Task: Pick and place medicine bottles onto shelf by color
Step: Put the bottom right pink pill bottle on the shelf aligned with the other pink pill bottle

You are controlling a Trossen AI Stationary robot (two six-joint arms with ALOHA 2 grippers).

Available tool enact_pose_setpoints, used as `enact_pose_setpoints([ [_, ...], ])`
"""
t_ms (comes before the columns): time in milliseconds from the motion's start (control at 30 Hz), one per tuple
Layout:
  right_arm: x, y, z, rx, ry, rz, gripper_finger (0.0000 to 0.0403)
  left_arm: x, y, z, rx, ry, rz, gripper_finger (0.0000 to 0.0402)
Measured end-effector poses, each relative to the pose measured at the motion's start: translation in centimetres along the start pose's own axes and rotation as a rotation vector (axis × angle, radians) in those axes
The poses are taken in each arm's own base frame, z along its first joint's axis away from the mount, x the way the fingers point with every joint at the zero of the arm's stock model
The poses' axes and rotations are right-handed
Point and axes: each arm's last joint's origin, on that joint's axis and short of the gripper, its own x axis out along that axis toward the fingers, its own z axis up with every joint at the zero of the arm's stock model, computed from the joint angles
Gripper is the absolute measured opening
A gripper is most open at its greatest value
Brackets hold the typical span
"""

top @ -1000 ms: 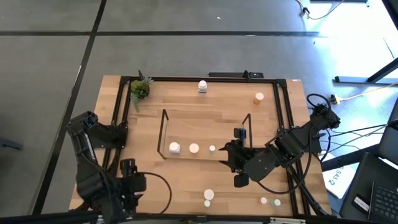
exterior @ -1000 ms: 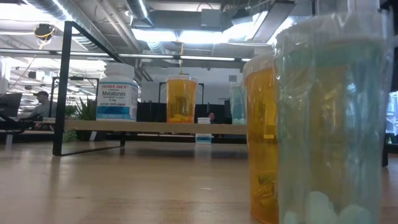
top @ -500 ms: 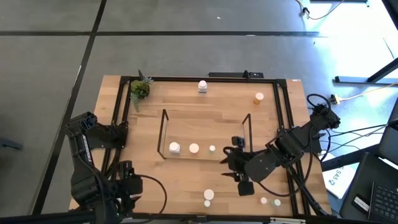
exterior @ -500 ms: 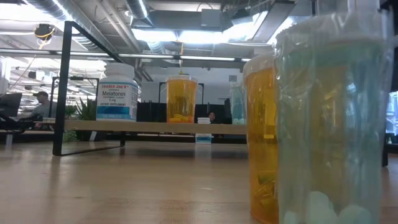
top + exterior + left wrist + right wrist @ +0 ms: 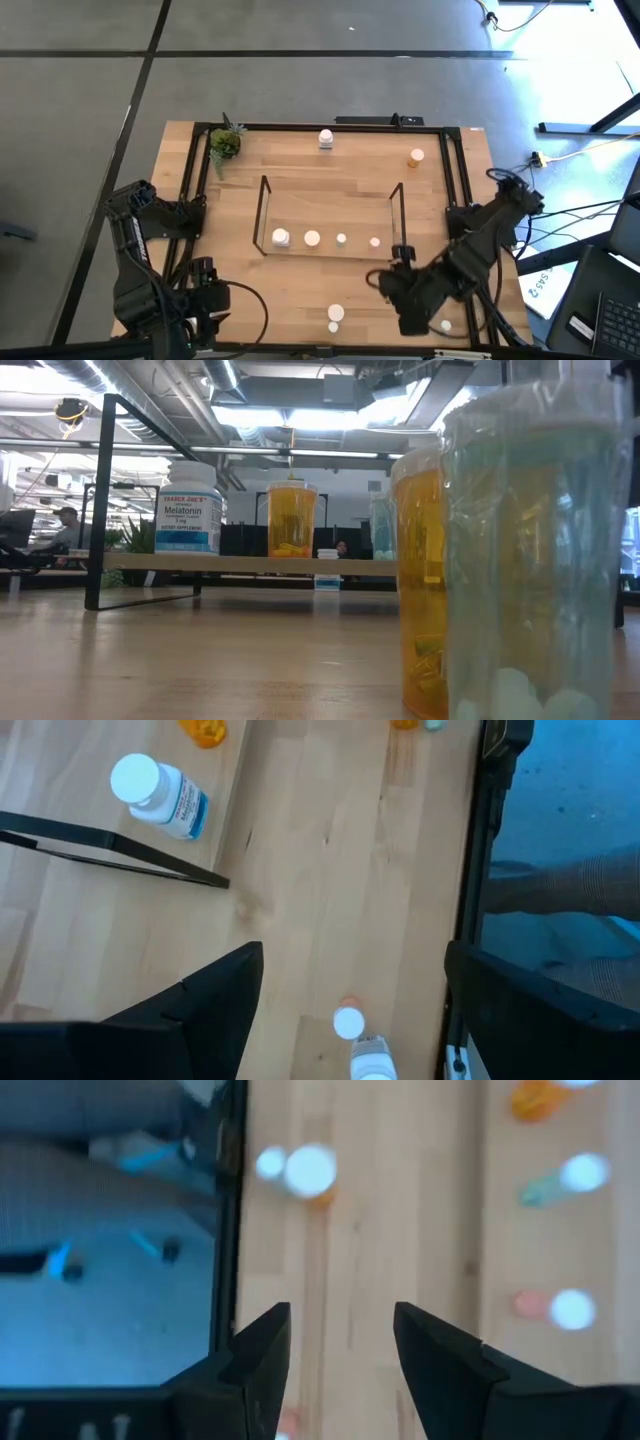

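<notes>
The low black-wire shelf [image 5: 330, 215] with its light wood surface carries four white-capped medicine bottles [image 5: 281, 238] in a row. The right gripper [image 5: 383, 281] hangs just off its near right corner, fingers spread, apparently empty. The left gripper [image 5: 205, 270], spread, waits near the shelf's left.

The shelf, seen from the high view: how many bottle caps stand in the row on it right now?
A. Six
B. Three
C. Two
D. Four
D. Four white caps show in a line on the shelf: the large white bottle, the orange bottle, a small bottle and another small bottle.
</notes>
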Motion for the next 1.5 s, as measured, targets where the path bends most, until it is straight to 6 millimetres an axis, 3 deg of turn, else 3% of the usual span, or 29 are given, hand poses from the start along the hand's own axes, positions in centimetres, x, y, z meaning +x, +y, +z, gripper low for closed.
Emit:
enact_pose_setpoints([
  [333,4.5,4.0,-2.4,-0.019,0.213,0.02,0.0181,0.0,0.0,0.1,-0.052,-0.04,0.013,0.0306],
  [733,7.5,5.6,-4.4,0.069,0.379,-0.048,0.0181,0.2,-0.1,0.2,-0.041,-0.078,0.032,0.0306],
  [1100,7.7,5.8,-4.5,0.174,0.436,-0.027,0.0181,0.2,0.0,0.3,-0.015,-0.091,0.038,0.0306],
  [1500,7.7,5.8,-4.5,0.101,0.447,-0.005,0.0177,0.2,0.0,0.3,-0.014,-0.091,0.038,0.0306],
])
